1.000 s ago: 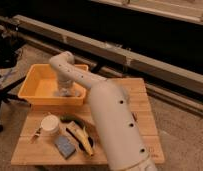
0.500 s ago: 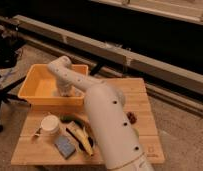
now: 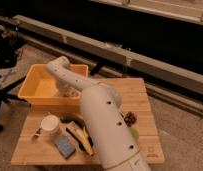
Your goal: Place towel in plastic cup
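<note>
My white arm reaches from the front right across the wooden table (image 3: 145, 97) and bends down into the yellow bin (image 3: 37, 87). The gripper (image 3: 66, 91) is low inside the bin, near its right wall. The towel is hidden; the wrist covers the spot where the gripper sits. A sliver of the light-green plastic cup (image 3: 134, 133) peeks out at the right edge of my forearm, on the table's front right part, well away from the gripper.
On the table's front left stand a white lidded round container (image 3: 50, 124), a flat blue-grey block (image 3: 65, 146) and a banana (image 3: 81, 137). A small brown lumpy object (image 3: 129, 118) lies beside the cup. A long metal rail runs behind the table.
The forearm has barely moved and fills about as much of the view. The end of the arm has stayed down inside the yellow bin.
</note>
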`<state>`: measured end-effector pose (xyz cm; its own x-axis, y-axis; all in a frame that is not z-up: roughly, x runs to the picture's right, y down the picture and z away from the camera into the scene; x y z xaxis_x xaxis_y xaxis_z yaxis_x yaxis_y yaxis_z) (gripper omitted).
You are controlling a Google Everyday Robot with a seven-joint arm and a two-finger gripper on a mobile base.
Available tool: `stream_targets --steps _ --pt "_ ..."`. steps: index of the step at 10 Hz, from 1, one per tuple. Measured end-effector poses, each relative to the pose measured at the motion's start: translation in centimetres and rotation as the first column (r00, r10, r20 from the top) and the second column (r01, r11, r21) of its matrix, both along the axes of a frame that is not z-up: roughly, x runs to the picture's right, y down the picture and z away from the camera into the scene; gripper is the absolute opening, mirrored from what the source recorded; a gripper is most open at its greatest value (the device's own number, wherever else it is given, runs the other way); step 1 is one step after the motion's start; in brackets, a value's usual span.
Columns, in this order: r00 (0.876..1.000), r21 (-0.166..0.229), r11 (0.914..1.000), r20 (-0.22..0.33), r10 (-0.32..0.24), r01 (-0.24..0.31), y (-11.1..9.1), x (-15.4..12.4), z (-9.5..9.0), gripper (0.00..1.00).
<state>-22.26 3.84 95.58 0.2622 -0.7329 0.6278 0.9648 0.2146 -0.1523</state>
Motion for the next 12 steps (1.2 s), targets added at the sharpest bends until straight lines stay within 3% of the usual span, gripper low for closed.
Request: stream_targets --steps 1,2,6,9,12 --pt "1.0 0.0 1.0 -0.006 0.003 -0.003 0.0 0.0 -0.3 0.05" --pt "1.0 0.003 1.0 -0.005 0.007 -0.007 -0.3 -0.2 -0.8 0.0" --pt "0.999 0.03 0.9988 0.04 0.037 -0.038 -3.3 -0.1 -5.2 0.0" --pt "0.996 0.063 0.9959 0.069 0.061 -0.065 -6.9 0.4 -10.1 0.0" --pt "0.996 0.098 0.9912 0.039 0.086 -0.09 -9.5 3.9 -14.1 0.0"
